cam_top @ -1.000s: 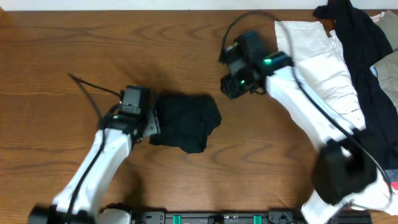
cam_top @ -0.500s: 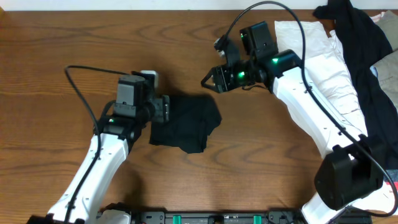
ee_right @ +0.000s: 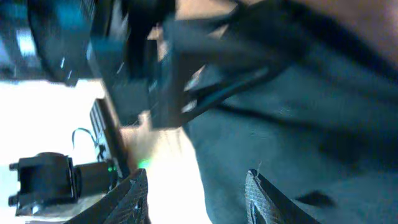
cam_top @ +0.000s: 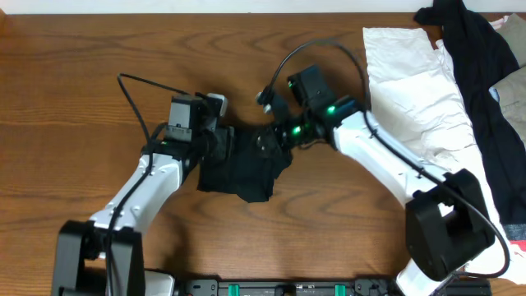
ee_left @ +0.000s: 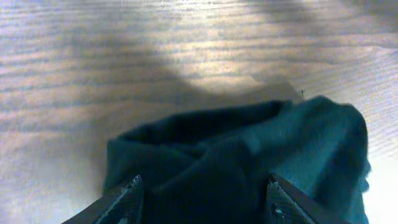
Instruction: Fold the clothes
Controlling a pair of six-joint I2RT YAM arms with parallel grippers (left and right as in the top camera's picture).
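My left claw [cam_top: 223, 141] sits at the left edge of the black shirt [cam_top: 246, 168]. On its wrist camera I see its two fingers [ee_left: 132, 190] standing apart. A thick fold of the shirt lies between them. I cannot tell if the fingers press on the fold.

My right claw [cam_top: 276, 138] is at the top right edge of the shirt, across from the left one. Its wrist picture is blurry, but its fingers [ee_right: 138, 186] are spread apart too. There is dark cloth just past them. I do not see it pinching anything.

The shirt lies in a small bunched heap in the middle of the brown tabletop [cam_top: 82, 66], between my two claws. It is folded over itself, and one corner sticks out at the bottom.

At the right side lies a big white wrinkled cloth [cam_top: 419, 74]. Another black garment [cam_top: 481, 49] lies partly on top of it, up in the corner. Both are well apart from the shirt.
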